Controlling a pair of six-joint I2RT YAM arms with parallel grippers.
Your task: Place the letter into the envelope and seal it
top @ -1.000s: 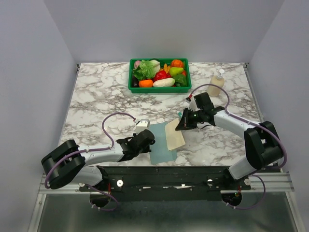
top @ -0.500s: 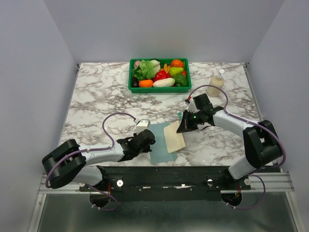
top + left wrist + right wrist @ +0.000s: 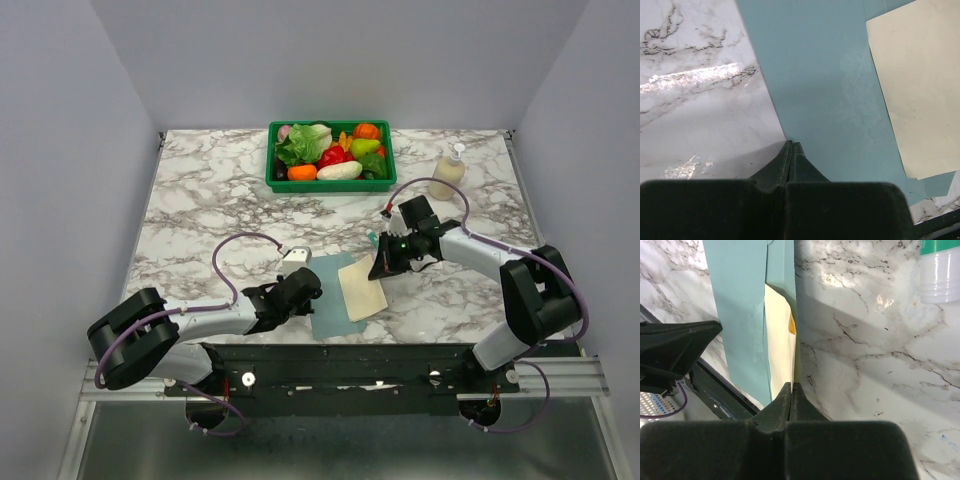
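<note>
Lab booth: plain grey walls (image 3: 340, 60) around a marble tabletop (image 3: 210, 200).

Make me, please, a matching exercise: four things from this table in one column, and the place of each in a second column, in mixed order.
Things:
1. letter
2. envelope
3. green basket
4. pump bottle

Places:
A. far right part of the table
B. lying partly on the teal paper
C. far middle, holding vegetables
D. flat on the marble, partly under the cream sheet

Pairs: 1-B; 2-D; 3-C; 4-A
</note>
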